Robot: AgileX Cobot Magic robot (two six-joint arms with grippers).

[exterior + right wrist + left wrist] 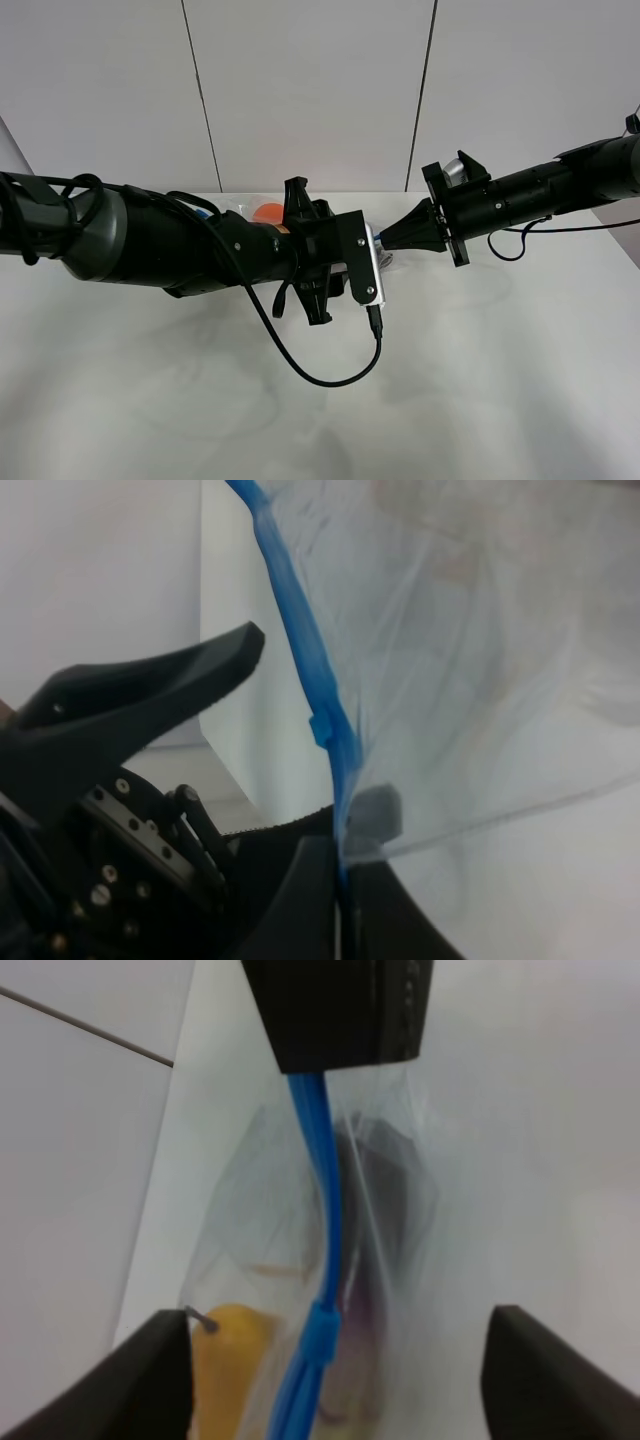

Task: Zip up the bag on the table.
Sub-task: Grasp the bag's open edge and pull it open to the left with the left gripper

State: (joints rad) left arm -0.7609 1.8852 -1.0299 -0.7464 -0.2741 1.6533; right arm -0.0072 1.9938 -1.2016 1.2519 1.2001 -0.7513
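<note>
The clear bag lies on the white table [150, 400], mostly hidden under my left arm; its orange [268, 211] shows. In the left wrist view the blue zip strip [322, 1190] runs between my left gripper's wide-open fingers [150, 1380], with the yellow pear [235, 1360] and purple eggplant [375, 1280] inside the bag. My left gripper [320, 255] is open around the bag's edge. My right gripper [388, 238] is shut on the zip strip [300, 640] at its end; it also shows in the left wrist view [340, 1010] and the right wrist view [342, 870].
A black cable [320, 375] loops down from my left wrist over the table. A grey panelled wall [320, 90] stands behind the table's far edge. The two arms nearly meet at the middle.
</note>
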